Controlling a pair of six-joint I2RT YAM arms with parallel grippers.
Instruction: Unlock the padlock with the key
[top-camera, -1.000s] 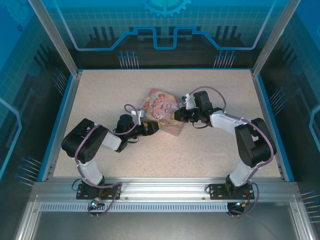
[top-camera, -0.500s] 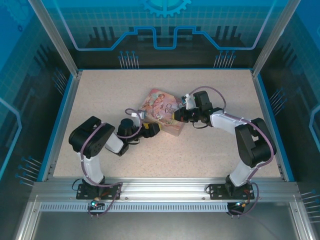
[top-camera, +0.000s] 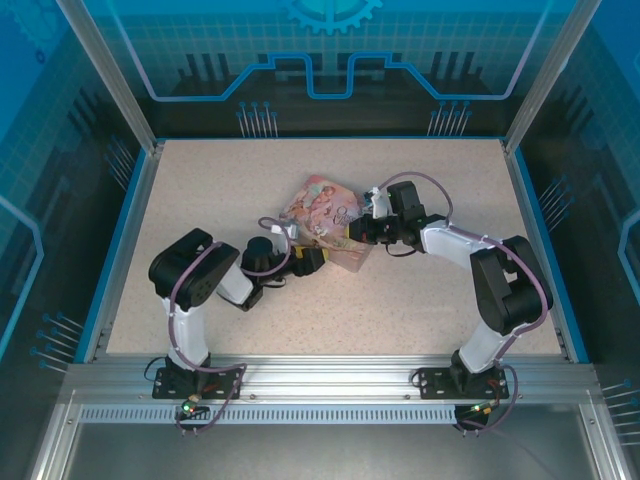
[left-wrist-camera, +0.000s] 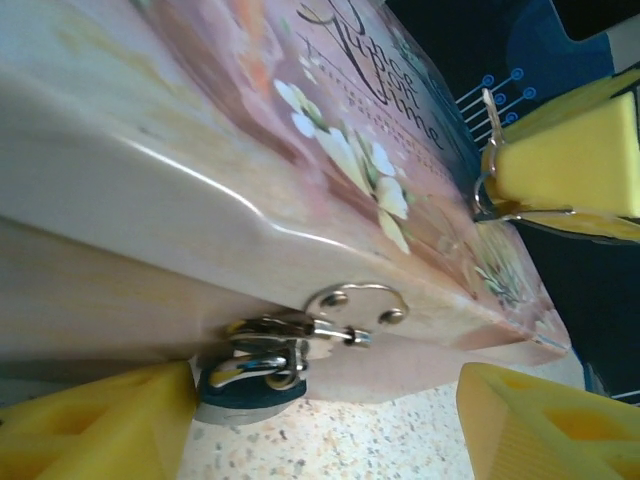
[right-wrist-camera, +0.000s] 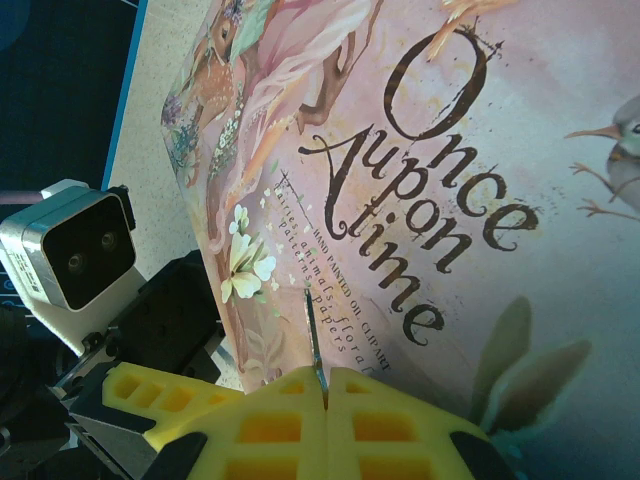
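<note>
- The left gripper (left-wrist-camera: 320, 405) stands wide open and holds nothing. Its yellow foam fingers (left-wrist-camera: 95, 425) are spread well apart, low over the speckled table (left-wrist-camera: 380, 445).
- The padlock (left-wrist-camera: 252, 382) hangs between those fingers, hard against the one at the left of the wrist view. Whether it touches the foam I cannot tell.
- Its blue body sits lowest, and its silver shackle is threaded through the hasp (left-wrist-camera: 358, 300) just ahead of the gripper.
- The hasp sits on the front wall of the pink "Once Upon a Time" tin box (left-wrist-camera: 200, 130), which rises straight ahead of the open fingers.
- The right gripper (right-wrist-camera: 327, 385) is closed on the key (right-wrist-camera: 315, 340). The thin dark blade sticks out forward of its pinched fingertips, over the box lid.
- From the left gripper, the right gripper's fingers are seen above the box lid, at its right edge, well apart from the padlock.
</note>
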